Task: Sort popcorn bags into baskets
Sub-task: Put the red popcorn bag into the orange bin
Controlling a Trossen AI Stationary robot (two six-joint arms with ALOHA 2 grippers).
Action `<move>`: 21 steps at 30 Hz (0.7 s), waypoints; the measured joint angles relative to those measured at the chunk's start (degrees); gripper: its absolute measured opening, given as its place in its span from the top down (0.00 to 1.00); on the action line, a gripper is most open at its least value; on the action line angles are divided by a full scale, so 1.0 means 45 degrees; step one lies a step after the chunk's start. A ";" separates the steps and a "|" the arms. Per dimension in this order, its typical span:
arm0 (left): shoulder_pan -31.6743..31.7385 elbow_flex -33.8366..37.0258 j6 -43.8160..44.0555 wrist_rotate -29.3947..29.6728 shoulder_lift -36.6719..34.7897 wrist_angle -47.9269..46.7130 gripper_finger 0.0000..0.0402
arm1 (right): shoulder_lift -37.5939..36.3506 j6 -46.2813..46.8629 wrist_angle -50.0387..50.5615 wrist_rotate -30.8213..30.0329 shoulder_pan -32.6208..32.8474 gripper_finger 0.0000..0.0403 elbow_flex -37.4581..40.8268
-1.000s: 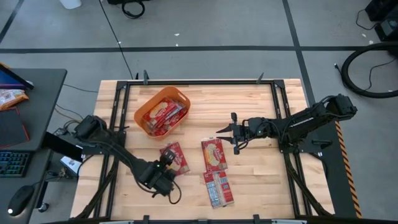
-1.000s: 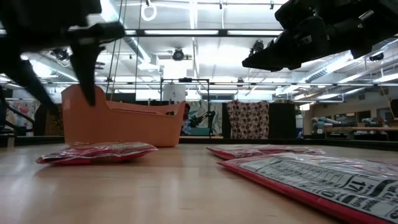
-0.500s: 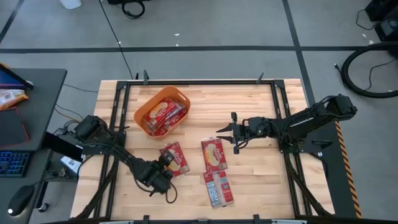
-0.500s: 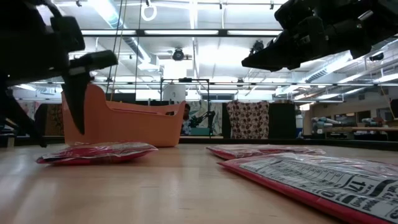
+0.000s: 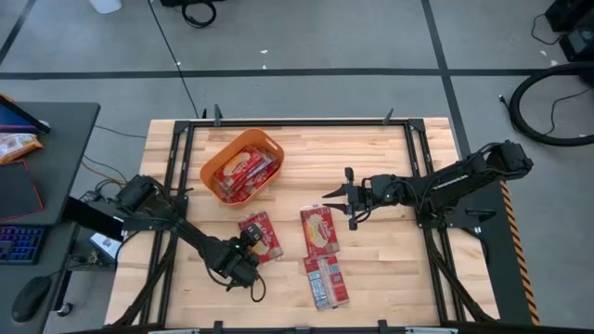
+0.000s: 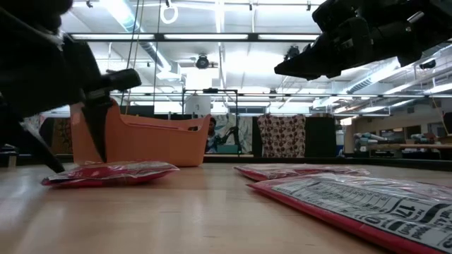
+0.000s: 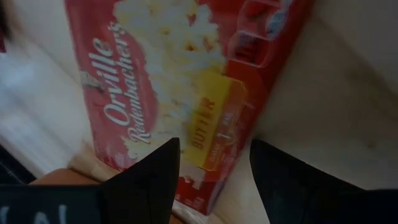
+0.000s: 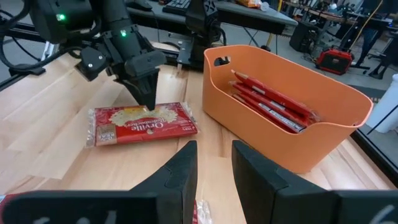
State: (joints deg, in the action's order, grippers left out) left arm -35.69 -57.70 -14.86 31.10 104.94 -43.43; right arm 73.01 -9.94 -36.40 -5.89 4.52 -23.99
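Wooden table (image 5: pixel 371 269), grey floor (image 5: pixel 325 37); left pincer (image 5: pixel 249 243) apart, right pincer (image 5: pixel 340 201) seemingly apart.

Red bags (image 5: pixel 261 236) (silver ends), orange basket (image 5: pixel 213 167)

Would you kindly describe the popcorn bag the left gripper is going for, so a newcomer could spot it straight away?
Start at the orange basket near the table's back left. Just in front of it, three popcorn bags lie loose on the wood; take the one nearest the basket. Unlike the other two, which lie end to end farther right, it lies alone and tilted, with the open left gripper down over its edge.
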 joint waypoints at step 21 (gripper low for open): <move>0.0346 -0.0324 0.3499 -0.0928 0.0326 0.0502 0.98 | 0.0000 -0.0086 -0.0102 0.0010 -0.0025 0.74 0.0000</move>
State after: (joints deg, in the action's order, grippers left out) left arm -34.13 -59.16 0.89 26.92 106.41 -41.17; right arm 73.01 -10.33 -36.86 -5.85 4.41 -23.99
